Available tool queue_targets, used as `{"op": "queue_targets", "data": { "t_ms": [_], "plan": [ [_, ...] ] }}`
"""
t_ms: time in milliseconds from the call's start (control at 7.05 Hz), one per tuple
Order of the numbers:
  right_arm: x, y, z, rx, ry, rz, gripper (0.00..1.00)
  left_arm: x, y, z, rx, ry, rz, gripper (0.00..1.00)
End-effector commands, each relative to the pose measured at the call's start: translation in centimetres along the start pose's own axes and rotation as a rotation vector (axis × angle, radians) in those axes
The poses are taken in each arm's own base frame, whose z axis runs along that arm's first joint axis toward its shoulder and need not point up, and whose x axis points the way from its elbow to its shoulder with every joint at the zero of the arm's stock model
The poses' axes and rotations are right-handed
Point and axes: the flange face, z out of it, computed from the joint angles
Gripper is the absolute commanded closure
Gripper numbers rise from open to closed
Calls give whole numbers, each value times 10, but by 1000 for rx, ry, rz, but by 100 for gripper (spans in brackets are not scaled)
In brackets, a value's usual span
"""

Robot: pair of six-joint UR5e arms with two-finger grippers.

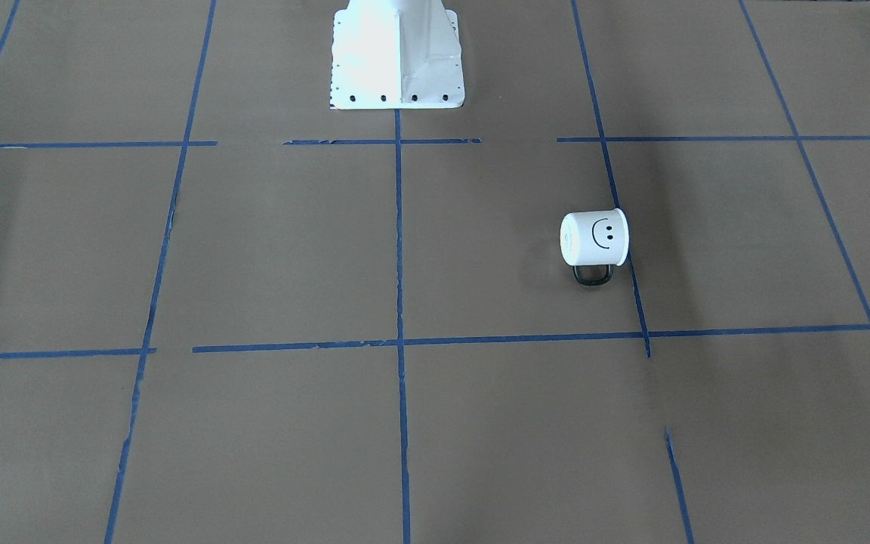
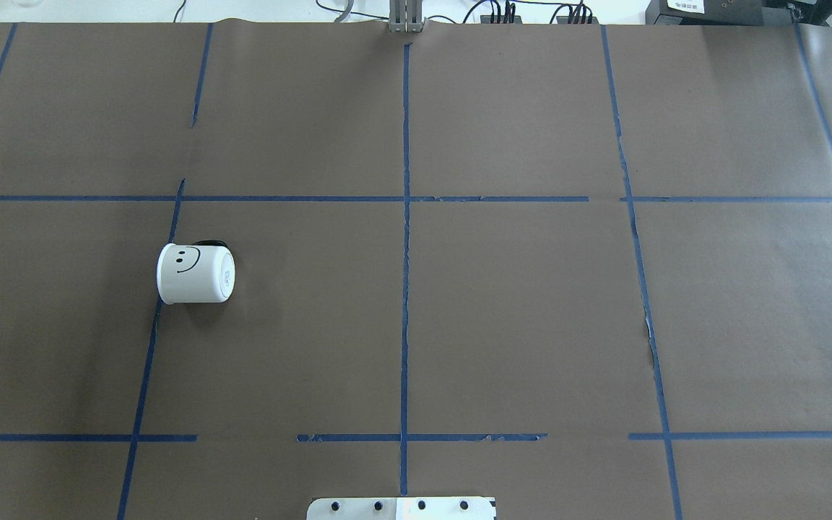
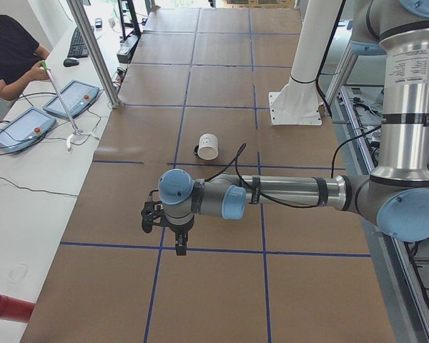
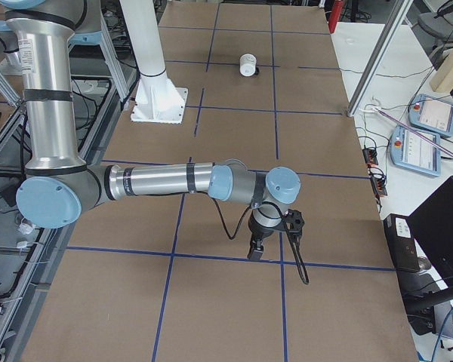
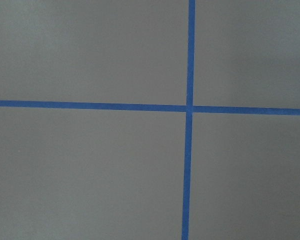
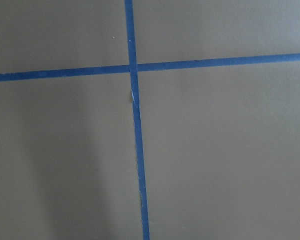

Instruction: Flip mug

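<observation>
My left gripper (image 3: 180, 248) hangs at six o'clock from a level forearm; my right gripper (image 4: 254, 253) likewise; finger spacing unreadable.

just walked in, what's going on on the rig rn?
Nothing is being handled yet. The mug lies on its side on the robot's left half of the table, smiley face up, handle toward the operators' side. Both arms reach out over the table's ends, well away from it; the left claw and right claw point down at the table. Their finger spacing is unreadable. The flip has not started.
</observation>
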Motion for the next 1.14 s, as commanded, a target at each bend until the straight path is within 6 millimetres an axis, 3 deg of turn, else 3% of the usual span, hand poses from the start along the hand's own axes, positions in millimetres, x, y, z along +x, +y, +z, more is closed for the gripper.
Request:
{"op": "queue_targets", "data": {
  "t_ms": [0,426,568,710,852,994],
  "plan": [
    [0,0,0,0,0,0,0,3,0,-4,11,-1,12,0],
    [0,0,0,0,0,0,0,21,-19,-17,42,10,43,0],
    [0,0,0,0,0,0,0,42,-38,-32,73,16,59,0],
    [0,0,0,0,0,0,0,73,-58,-36,86,28,58,0],
    [0,0,0,0,0,0,0,126,-77,-36,92,48,80,0],
    [0,0,0,0,0,0,0,159,-86,-36,105,68,82,0]
  ]
}}
